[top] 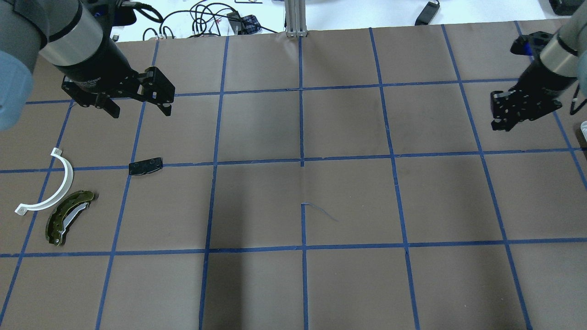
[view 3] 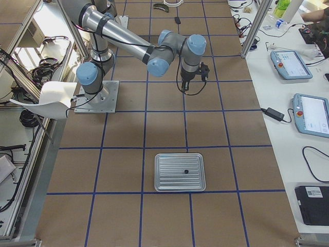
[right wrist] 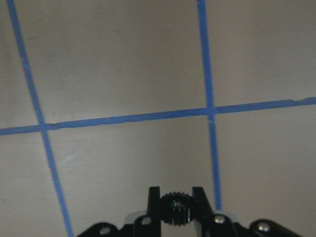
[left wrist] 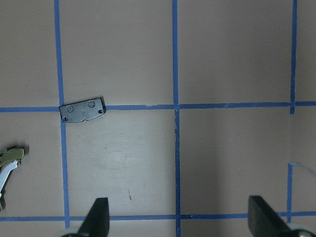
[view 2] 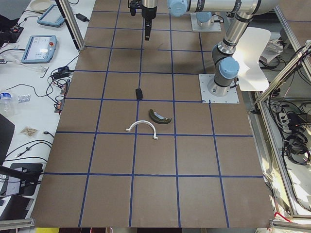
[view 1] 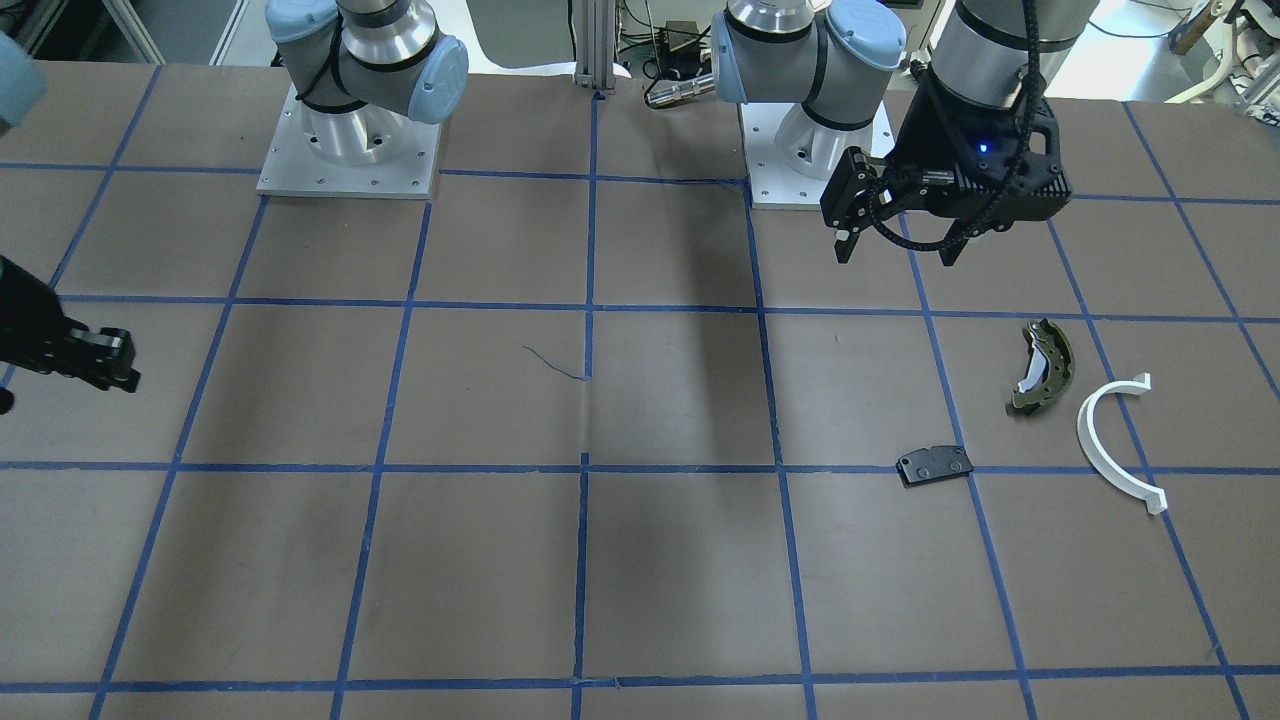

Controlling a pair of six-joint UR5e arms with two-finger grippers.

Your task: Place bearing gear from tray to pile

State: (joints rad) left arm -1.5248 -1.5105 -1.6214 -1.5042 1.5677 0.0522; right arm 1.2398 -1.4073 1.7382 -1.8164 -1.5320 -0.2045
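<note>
My right gripper is shut on a small black toothed bearing gear and holds it above the bare table at my right side. The silver tray shows whole only in the exterior right view, with one small dark part in it. The pile lies at my left: an olive-green brake shoe, a white C-shaped arc and a flat black plate. My left gripper is open and empty, hovering high up on my side of the black plate.
The brown table is marked with a grid of blue tape. Both arm bases stand at the robot's edge. Cables and pendants lie on the side benches off the table.
</note>
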